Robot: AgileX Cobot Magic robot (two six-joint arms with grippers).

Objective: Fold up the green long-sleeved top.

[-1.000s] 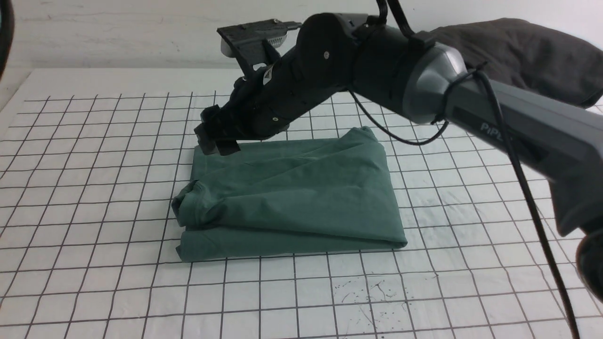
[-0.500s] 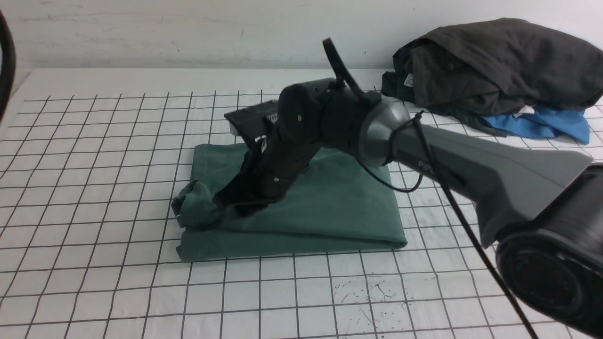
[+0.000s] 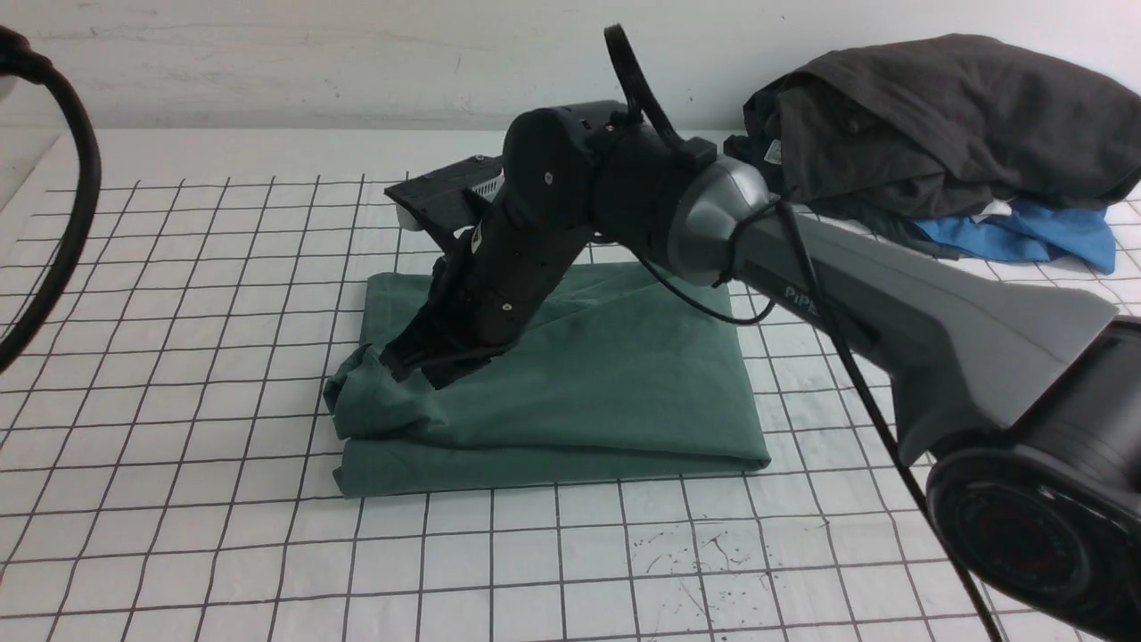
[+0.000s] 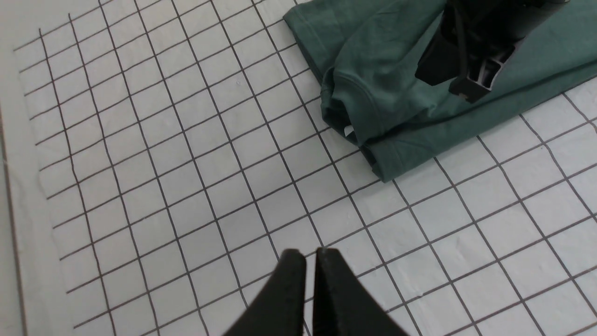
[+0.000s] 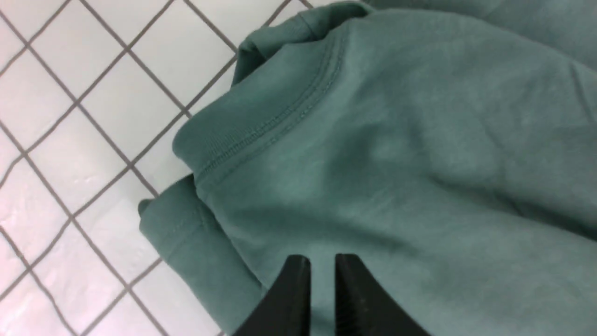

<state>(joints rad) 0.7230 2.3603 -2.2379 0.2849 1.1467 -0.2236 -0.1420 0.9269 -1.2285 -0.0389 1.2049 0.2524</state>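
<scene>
The right gripper sits left of centre in the front view, its jaws a narrow slit apart with nothing visibly pinched between them, tips a little above the rumpled top layer of the green long-sleeved top. That top lies folded into a squarish stack mid-frame on the gridded table cover. Just lower left of the tips bulges the ribbed neck, the stack's untidy corner. The left gripper, closed and empty, hangs well apart, so the right arm looks nearer.
</scene>
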